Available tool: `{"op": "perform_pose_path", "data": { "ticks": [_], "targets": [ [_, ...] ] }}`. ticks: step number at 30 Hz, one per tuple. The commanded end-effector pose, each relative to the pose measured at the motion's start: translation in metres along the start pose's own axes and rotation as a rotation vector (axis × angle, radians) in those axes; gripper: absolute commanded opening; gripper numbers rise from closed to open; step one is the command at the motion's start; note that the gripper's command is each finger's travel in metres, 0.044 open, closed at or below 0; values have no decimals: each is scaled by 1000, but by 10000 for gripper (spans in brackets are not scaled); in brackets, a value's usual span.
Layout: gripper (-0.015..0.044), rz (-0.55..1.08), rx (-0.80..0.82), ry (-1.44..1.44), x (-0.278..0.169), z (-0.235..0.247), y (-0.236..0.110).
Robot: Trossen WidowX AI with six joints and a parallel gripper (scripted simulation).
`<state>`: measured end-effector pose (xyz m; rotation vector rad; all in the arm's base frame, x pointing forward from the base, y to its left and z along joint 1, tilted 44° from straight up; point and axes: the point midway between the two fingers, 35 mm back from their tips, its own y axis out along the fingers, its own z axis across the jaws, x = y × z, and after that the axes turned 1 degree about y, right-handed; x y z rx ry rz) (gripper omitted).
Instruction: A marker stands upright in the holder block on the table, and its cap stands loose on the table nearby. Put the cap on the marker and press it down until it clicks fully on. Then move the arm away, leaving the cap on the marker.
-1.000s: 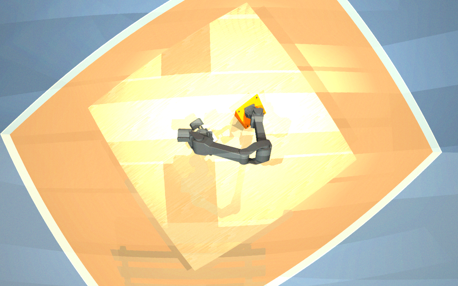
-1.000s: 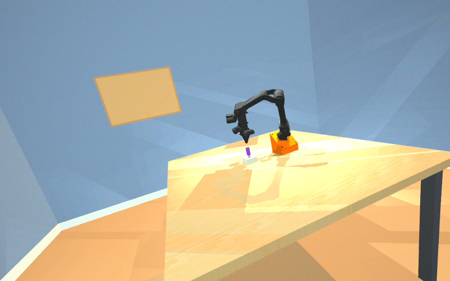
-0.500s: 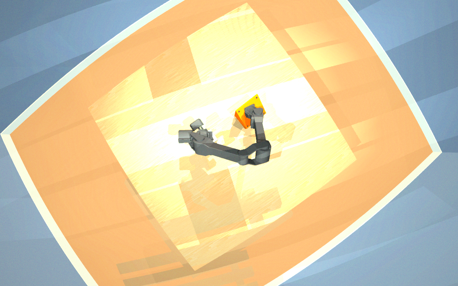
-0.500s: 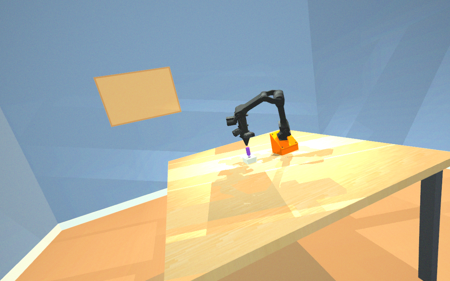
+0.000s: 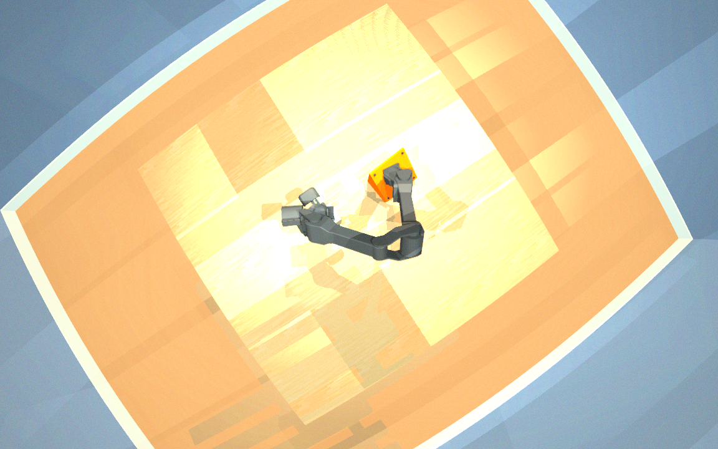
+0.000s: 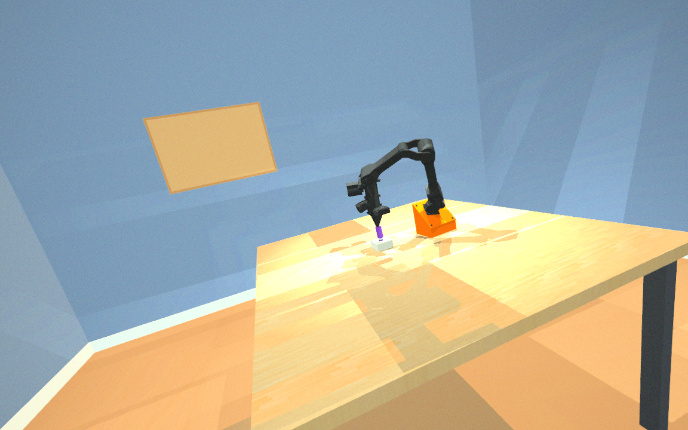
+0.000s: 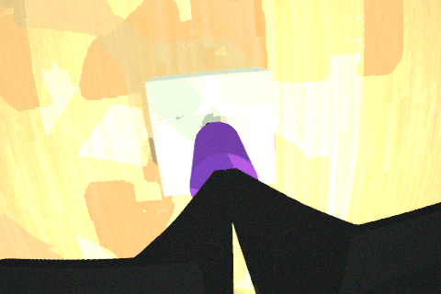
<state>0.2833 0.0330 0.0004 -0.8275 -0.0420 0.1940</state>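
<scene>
Table (image 6: 496, 278): purple cap (image 7: 216, 153) upright.

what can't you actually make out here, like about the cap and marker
- Top view: cap, marker and holder block all hidden under the arm's wrist.
- Wrist view: the shut gripper covers the purple cap's top; contact unclear.
- Exterior view: the cap above the holder block is too small to show whether it is fully seated.

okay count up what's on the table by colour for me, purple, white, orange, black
Purple: 1, the cap on the marker
White: 1, the holder block
Orange: 1, the arm's base mount
Black: 1, the arm, with its shut gripper at the cap's top
Total: 4
</scene>
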Motion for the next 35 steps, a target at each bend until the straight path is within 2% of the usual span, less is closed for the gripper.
{"op": "perform_pose_path", "data": {
  "ticks": [1,8,15,21,35],
  "targets": [
    [0,9,9,4,-2,2,8],
    [0,-2,0,-1,1,0,-1],
    [0,1,-2,0,1,-1,-86],
    [0,1,-1,0,1,-1,-88],
    [368,1,-1,0,1,-1,-88]
  ]
}}
